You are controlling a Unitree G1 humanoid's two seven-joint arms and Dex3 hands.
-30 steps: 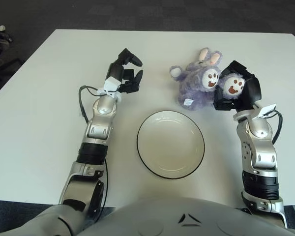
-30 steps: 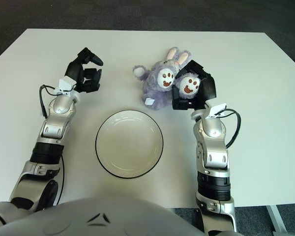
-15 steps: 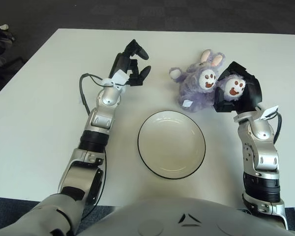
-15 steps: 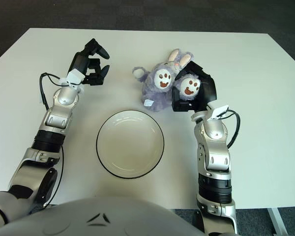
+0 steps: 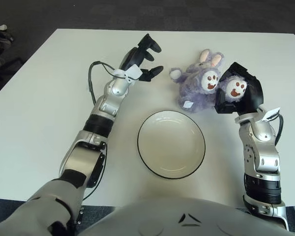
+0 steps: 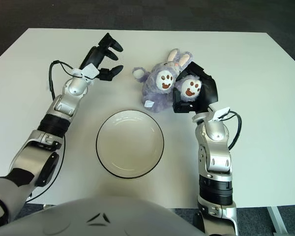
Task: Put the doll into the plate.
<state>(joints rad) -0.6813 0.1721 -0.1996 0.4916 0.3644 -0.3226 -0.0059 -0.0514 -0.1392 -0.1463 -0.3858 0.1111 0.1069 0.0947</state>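
Left eye view: doll (image 5: 199, 86) lies upper right of centre on the surface (image 5: 49, 98), above the plate (image 5: 171, 143). Your right hand (image 5: 238, 91) has fingers clamped on one foot. Left hand (image 5: 142, 61), fingers spread, nears it. Support the body before lifting; lower over the plate centre.

A white table (image 5: 49, 98) on dark floor (image 5: 88, 12) carries a white, dark-rimmed plate (image 5: 171, 143) near its front middle and, just behind the plate to the right, a purple doll (image 5: 199, 86) lying on the tabletop with its paw soles turned up.
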